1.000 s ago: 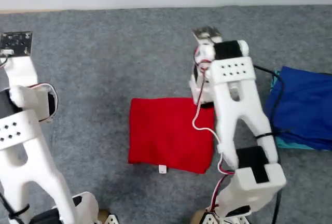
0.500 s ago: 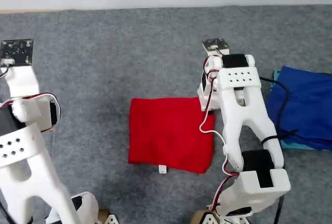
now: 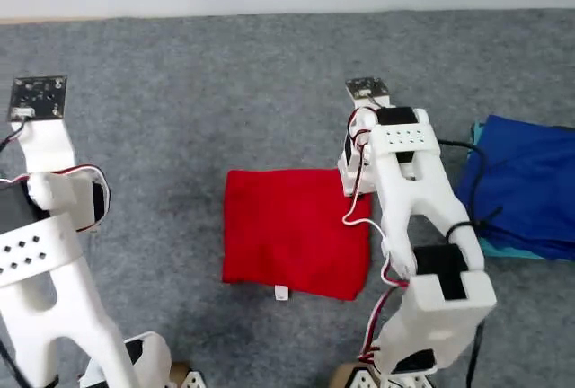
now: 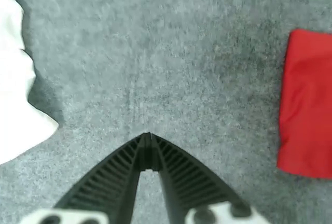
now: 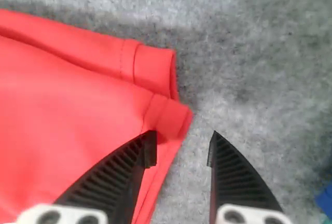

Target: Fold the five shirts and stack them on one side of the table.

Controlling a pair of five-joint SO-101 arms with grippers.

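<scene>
Hovers right tool (image 5: 179,149), jaws parted and empty, at a corner of the folded red shirt (image 3: 292,231) in mid surface (image 3: 180,92), likely to pinch and briefly straighten it where it lies. Parks left tool (image 4: 150,154) shut, empty, aside.

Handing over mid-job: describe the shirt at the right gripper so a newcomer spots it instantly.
In the middle of the grey table a folded square of cloth lies flat, one far corner at the open right gripper. It is the red shirt, the only red cloth; its neighbour, the blue shirt, lies apart at the table's right edge.
</scene>
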